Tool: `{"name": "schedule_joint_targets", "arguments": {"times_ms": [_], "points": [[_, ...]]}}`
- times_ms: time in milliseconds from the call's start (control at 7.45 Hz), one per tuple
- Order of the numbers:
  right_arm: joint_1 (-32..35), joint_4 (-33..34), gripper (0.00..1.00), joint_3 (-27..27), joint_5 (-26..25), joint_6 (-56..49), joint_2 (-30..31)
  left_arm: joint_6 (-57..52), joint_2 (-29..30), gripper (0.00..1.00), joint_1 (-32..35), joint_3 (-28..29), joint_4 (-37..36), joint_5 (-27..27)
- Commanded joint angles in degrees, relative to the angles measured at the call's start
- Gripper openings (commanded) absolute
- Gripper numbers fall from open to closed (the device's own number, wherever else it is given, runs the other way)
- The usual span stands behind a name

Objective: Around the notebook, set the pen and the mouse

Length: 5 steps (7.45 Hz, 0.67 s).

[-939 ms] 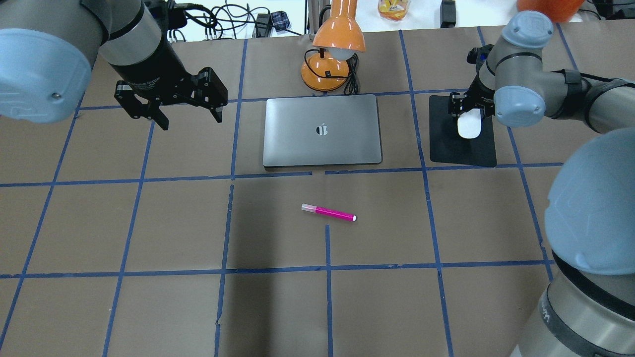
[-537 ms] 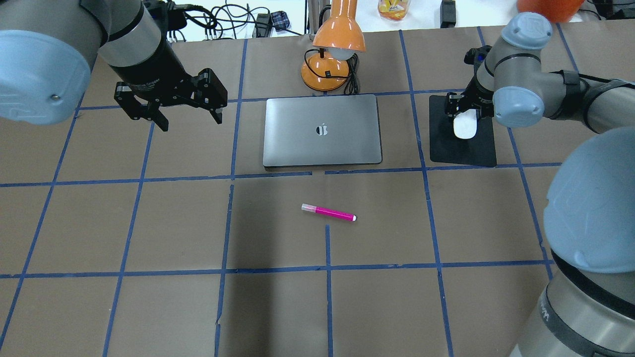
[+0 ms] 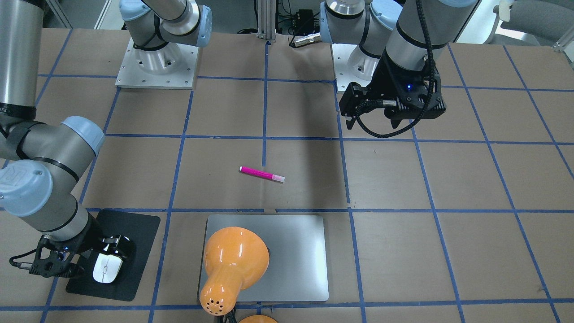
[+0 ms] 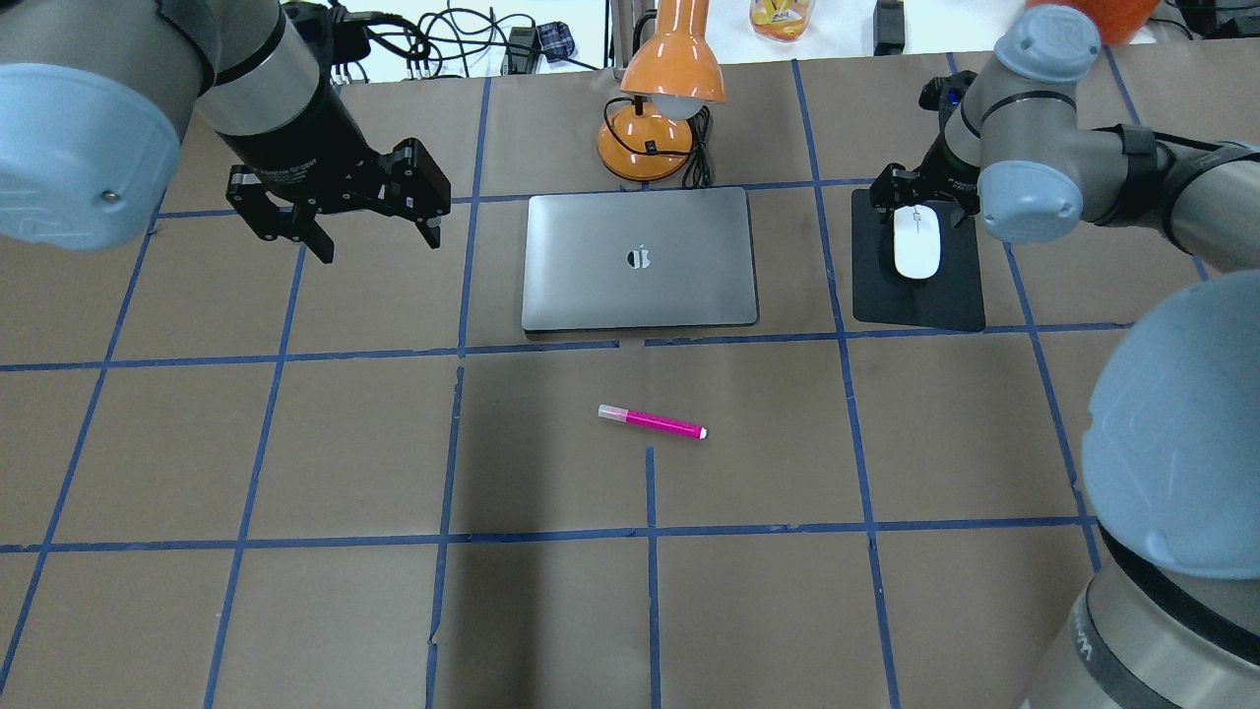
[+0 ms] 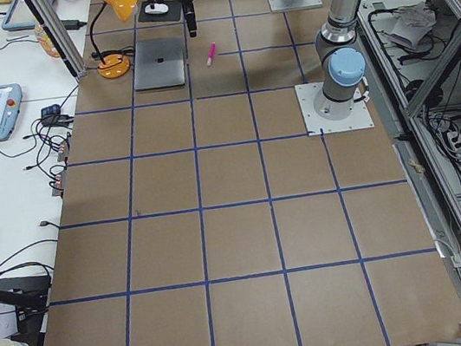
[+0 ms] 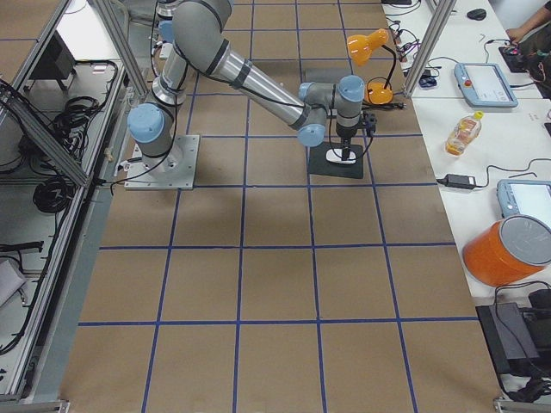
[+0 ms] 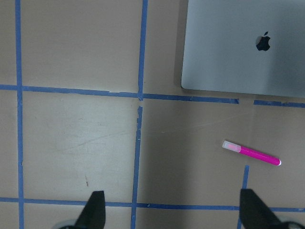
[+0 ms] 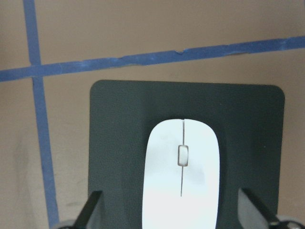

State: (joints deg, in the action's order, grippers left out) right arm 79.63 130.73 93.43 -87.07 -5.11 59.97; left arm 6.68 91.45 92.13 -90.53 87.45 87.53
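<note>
Overhead: my left gripper (image 4: 379,243) hangs spread wide and empty, left of the notebook (image 4: 640,261). The pen (image 4: 652,423) lies alone on its near side. The mouse (image 4: 916,254) sits on a black mat (image 4: 925,310) to the right. Right wrist view: my right gripper (image 8: 172,210) is wide (fingers (image 8: 93,210) either side of the mouse, not touching).

Open tabletop (image 4: 295,443) all round the pen (image 4: 652,422); orange lamp (image 4: 645,148) beside the notebook (image 4: 640,290).

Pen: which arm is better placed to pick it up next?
Left. The left gripper hangs free, jaws open, pen in its wrist view; the right gripper hovers over the mouse.
</note>
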Motion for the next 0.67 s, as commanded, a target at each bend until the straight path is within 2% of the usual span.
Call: {"name": "schedule_joint_targets", "arguments": {"times_ms": [0,134,268,537], "points": [[0.78,-12.36,1.0,0.0,-0.12,0.1,9.15,0.0,-0.13,1.0,-0.02,-0.08,0.0,0.01],[1.74,-19.91,1.0,0.44,-0.81,0.71,14.42,0.0,-0.13,1.0,-0.1,-0.08,0.0,-0.08],[3.23,-25.91,1.0,0.96,-0.82,7.15,18.57,0.0,-0.22,1.0,-0.02,-0.08,0.09,-0.08],[5.0,-35.15,1.0,1.23,-0.91,12.31,26.04,0.0,-0.31,1.0,-0.11,-0.08,0.26,0.01]]}}
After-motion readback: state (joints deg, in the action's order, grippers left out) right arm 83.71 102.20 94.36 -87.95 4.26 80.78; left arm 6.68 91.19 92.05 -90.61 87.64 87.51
